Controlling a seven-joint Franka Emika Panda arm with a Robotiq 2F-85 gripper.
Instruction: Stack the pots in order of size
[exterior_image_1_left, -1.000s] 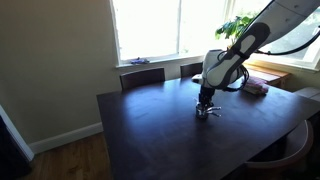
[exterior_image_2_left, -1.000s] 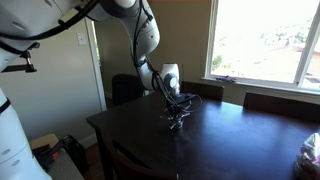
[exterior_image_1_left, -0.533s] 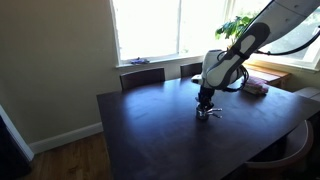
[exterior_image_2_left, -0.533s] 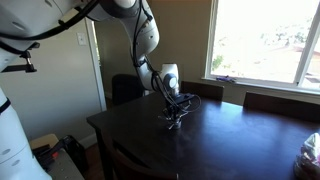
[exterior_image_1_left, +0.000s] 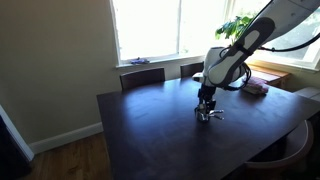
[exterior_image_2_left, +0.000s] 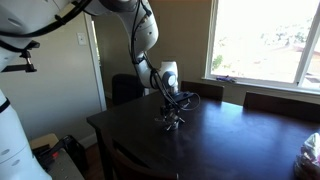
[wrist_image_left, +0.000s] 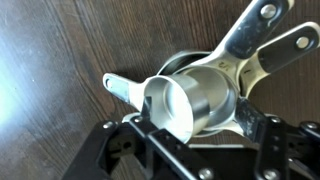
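The shiny metal pots (wrist_image_left: 222, 92) sit nested on the dark table (wrist_image_left: 60, 50). The smallest pot (wrist_image_left: 180, 108) lies tilted inside the bigger ones, its mouth turned toward the camera. Two long handles (wrist_image_left: 255, 28) fan out to the upper right and a short handle (wrist_image_left: 122, 88) points left. My gripper (wrist_image_left: 197, 128) is directly over the stack, open, with one black finger on each side of the pots. Both exterior views show the pots (exterior_image_1_left: 208, 114) (exterior_image_2_left: 173, 122) as a small silver cluster under the gripper (exterior_image_1_left: 206, 103) (exterior_image_2_left: 172, 111), mid-table.
A pinkish stack of flat items (exterior_image_1_left: 256, 87) lies near the table's far corner, beside a plant (exterior_image_1_left: 238, 27). Chairs (exterior_image_1_left: 142, 77) stand along the window side. A clear bag (exterior_image_2_left: 311, 150) sits at the table's edge. The table (exterior_image_1_left: 150, 130) spreads wide around the pots.
The jaws have gone from shut to wide apart, letting go of the smallest pot, which now rests tilted in the stack. The arm has barely moved.
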